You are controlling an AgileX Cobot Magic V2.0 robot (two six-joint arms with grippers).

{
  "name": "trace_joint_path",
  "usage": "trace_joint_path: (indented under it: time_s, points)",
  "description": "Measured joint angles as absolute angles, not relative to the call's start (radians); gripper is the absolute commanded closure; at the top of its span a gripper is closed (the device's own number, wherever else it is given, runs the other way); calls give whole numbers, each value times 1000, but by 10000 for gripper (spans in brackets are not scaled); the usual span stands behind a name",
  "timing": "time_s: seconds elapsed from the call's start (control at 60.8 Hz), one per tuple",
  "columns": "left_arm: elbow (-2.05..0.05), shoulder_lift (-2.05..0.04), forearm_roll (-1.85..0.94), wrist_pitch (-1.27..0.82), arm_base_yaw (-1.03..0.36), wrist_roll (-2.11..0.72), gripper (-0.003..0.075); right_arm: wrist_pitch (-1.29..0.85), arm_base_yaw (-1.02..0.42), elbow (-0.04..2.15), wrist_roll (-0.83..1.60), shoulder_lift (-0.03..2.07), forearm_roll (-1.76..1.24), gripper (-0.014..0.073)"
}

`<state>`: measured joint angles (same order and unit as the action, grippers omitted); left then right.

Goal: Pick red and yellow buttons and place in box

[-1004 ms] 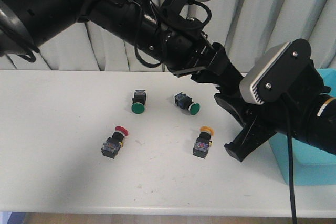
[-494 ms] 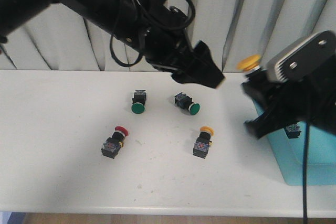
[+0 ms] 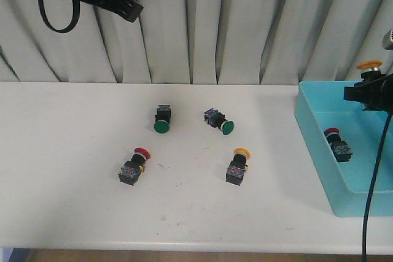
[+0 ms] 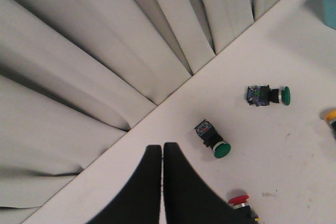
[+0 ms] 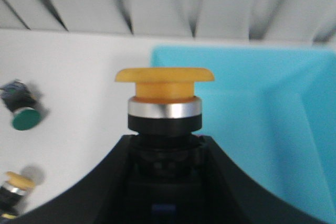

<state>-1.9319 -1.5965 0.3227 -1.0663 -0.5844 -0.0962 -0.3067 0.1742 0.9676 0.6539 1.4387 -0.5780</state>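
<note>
Our right pincer [image 5: 165,182] is clamped on a yellow-capped button [image 5: 165,90], cap up, the black body sunk between the two fingers so only the cap, silver collar and top of the body show; in the front view this held button [image 3: 371,65] hangs at the far right edge, above the turquoise box [image 3: 319,145]. Our left pincer [image 4: 163,153] is pressed closed, fingers meeting along a thin seam with nothing between them, raised high against the curtain [image 3: 215,23] at the upper left of the front view. Inside the box one red button [image 3: 336,142] lies on the floor near the left wall. On the white table [image 3: 73,176] four switches are scattered: a red button on the table [image 3: 133,165] front left, a yellow button on the table [image 3: 238,165] front right of it, well apart from each other; behind them two green switches, one [image 3: 161,118] lying with cap toward the front, the other [image 3: 219,121] tipped with cap toward the box. Neither pincer touches anything on the table.
</note>
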Motion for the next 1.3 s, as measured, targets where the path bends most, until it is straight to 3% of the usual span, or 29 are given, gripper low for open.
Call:
trace_joint_path:
  time_s: [0.247,0.675,0.84,1.152,1.3]
  points:
    - [-1932,-1597,331,-1072,-584,-90,727,-422,312,1138,583,1736,-531,553]
    - [-1932,-1619,332,-1072,-584,-89,726,-508,321,1334,455,2035,-329,489]
    - [-1932,-1619,332,-1072,-584,-88,726,-536,321,1374,445,2105,-304,393]
    - [-1932,-1639,332,-1072,-584,-40,726,-538,321,1409,451,2147,-266,92]
    - [-1932,-1641,332,-1073,-584,-38,726,-543,321,1411,453,2123,-265,57]
